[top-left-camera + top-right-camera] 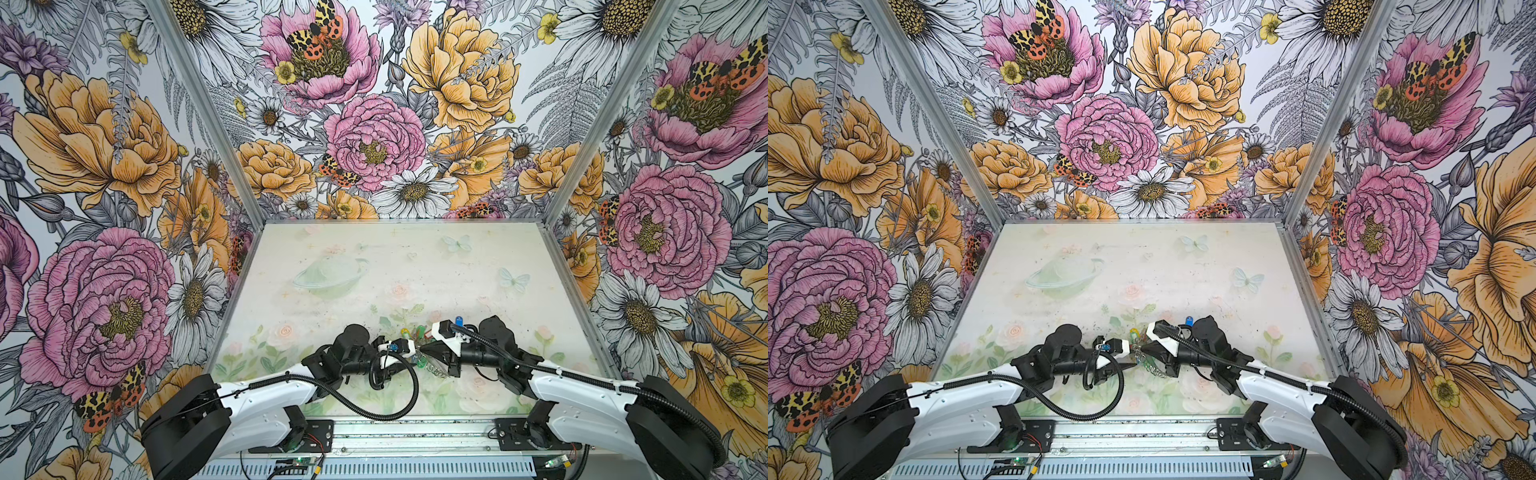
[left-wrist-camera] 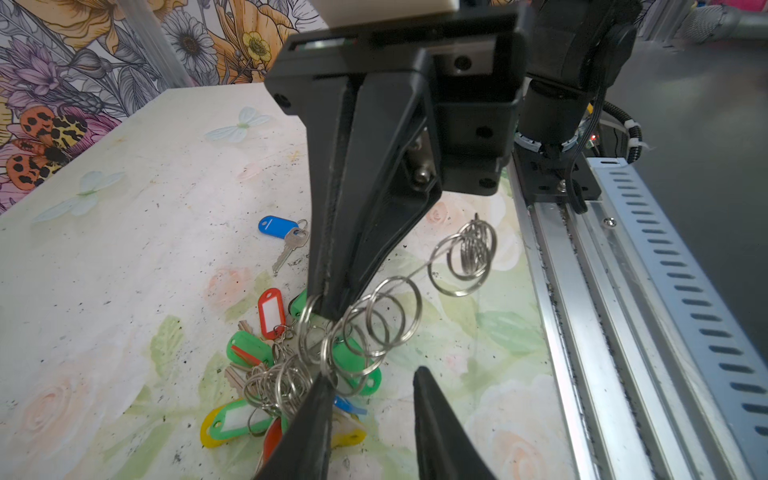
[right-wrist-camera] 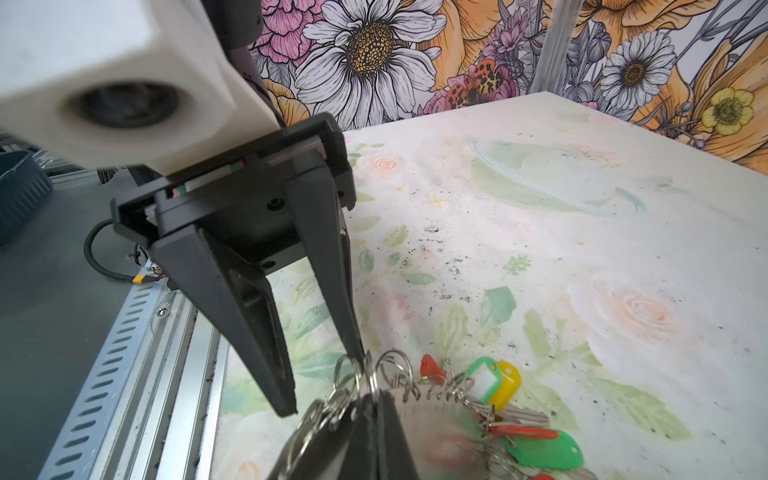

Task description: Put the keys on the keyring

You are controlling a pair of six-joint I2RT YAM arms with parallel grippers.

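Note:
The keyring [image 3: 436,419] is a flat grey band fringed with silver rings [image 2: 390,320], lifted a little off the table near its front edge. My right gripper [image 3: 376,401] is shut on the band's edge among the rings. Several keys hang from it in a bunch: a red tag [image 2: 272,311], green tags [image 2: 245,347] and a yellow one [image 3: 507,382]. My left gripper [image 2: 371,374] faces the right one and is open, one finger against the rings and nothing between the fingers. In both top views the two grippers [image 1: 419,353] [image 1: 1138,355] meet over the bunch.
A blue tag [image 2: 272,225] with a metal key lies loose on the table, behind the right gripper in a top view [image 1: 459,321]. An aluminium rail [image 2: 582,332] runs along the table's front edge. Floral walls close in the other three sides.

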